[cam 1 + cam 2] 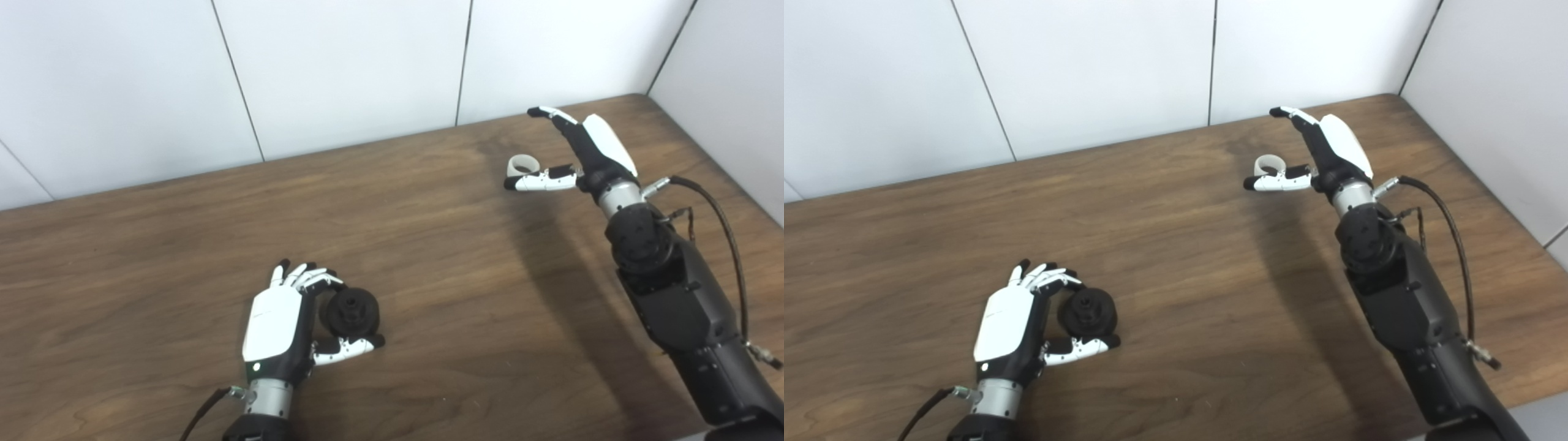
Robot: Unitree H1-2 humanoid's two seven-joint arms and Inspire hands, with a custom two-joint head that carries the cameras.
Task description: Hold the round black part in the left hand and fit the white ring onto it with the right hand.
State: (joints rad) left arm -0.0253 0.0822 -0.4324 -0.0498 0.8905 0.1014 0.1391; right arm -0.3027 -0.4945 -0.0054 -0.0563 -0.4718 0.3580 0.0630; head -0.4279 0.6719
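Note:
The round black part [350, 312] sits low on the wooden table [429, 257] at the front left. My left hand [288, 324] is closed around it, with fingers curled on its upper left side and the thumb [346, 348] under its lower edge. The white ring [523, 164] lies on the table at the back right. My right hand [576, 156] is open above it, with fingers [548, 113] stretched out beyond the ring and the thumb [539, 180] just in front of it. Whether the thumb touches the ring is not clear.
White wall panels [343, 67] stand along the table's far edge and right side. A black cable [729, 245] loops beside my right forearm. Bare wood lies between the two hands.

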